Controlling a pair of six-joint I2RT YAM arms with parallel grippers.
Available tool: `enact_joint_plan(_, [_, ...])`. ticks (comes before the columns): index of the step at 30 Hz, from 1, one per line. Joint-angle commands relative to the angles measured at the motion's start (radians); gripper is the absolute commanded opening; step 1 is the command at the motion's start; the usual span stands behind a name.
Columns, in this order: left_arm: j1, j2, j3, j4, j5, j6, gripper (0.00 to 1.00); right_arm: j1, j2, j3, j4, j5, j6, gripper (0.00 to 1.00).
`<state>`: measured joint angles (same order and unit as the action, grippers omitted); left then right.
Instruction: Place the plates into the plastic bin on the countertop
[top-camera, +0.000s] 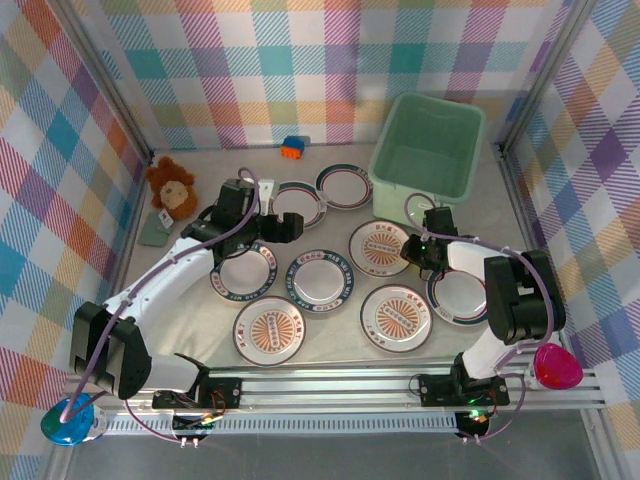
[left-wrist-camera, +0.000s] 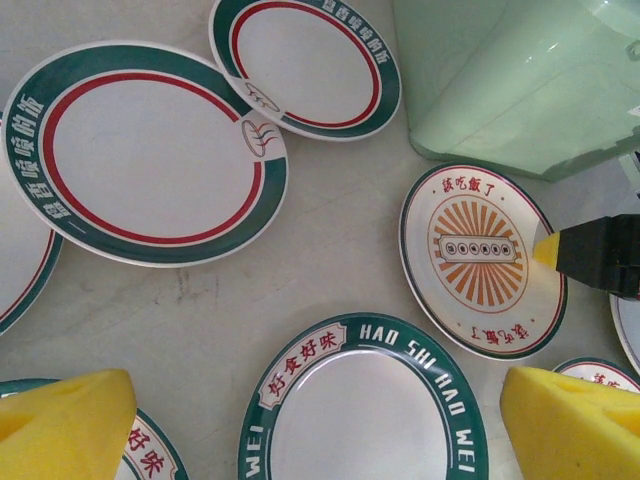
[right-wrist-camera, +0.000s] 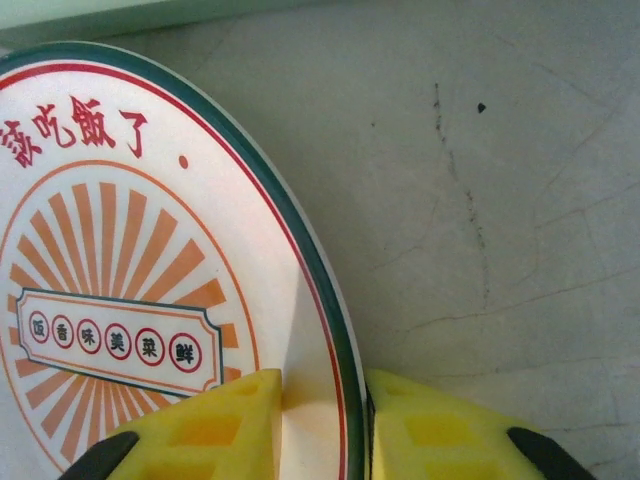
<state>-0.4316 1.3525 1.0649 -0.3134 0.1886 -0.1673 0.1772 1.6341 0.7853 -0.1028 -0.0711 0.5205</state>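
Countertop (top-camera: 492, 215): beige, marbled, takes the middle of the top view, plaid walls (top-camera: 300, 60) on three sides. Plastic bin (top-camera: 425, 150): mint green, upper right of the top view, against the back wall; its corner also shows upper right in the left wrist view (left-wrist-camera: 520, 80).

Left arm runs from lower left up to frame centre. The left gripper (top-camera: 283, 228) hangs over the plates with its jaws wide apart and nothing between them. In its wrist view (left-wrist-camera: 320, 420) the yellow pads (left-wrist-camera: 60, 425) sit in the two bottom corners, with a teal-rimmed plate (left-wrist-camera: 360, 420) under the gap.

Right arm is folded at lower right, with the right gripper (top-camera: 418, 250) just below the bin.

Plates (top-camera: 322, 277): eight countable, all flat on the countertop, spread from centre to right, below and left of the bin. The sunburst plate (top-camera: 378, 243) lies closest under the bin's lower-left corner. In the right wrist view the right gripper (right-wrist-camera: 320, 420) is closing around that plate's (right-wrist-camera: 120, 300) rim, with one yellow pad (right-wrist-camera: 200, 435) on its face and the other outside the edge.

Stuffed lion (top-camera: 170, 185): left side. Blue-orange block (top-camera: 293, 148): top centre, by the back wall.
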Motion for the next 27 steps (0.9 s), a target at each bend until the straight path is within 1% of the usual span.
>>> enact_joint_plan(1, [-0.006, -0.036, 0.018, -0.001, -0.020, 0.008, 0.94, 0.012, -0.003, -0.025, 0.034, 0.002, 0.009, 0.20])
enact_joint_plan(6, [-0.006, -0.027, 0.027, -0.007, -0.011, 0.003, 0.94, 0.013, -0.020, -0.051, 0.053, 0.012, 0.021, 0.11])
enact_joint_plan(12, [-0.007, -0.052, 0.014, -0.003, -0.011, -0.013, 0.94, 0.016, -0.098, -0.094, 0.069, 0.035, 0.066, 0.07])
enact_joint_plan(21, [-0.012, -0.078, -0.009, -0.009, -0.011, -0.033, 0.94, 0.018, -0.216, -0.113, 0.049, 0.024, 0.116, 0.00])
enact_joint_plan(27, [-0.022, -0.076, -0.005, -0.015, -0.003, -0.044, 0.94, 0.018, -0.285, -0.116, 0.023, 0.006, 0.125, 0.00])
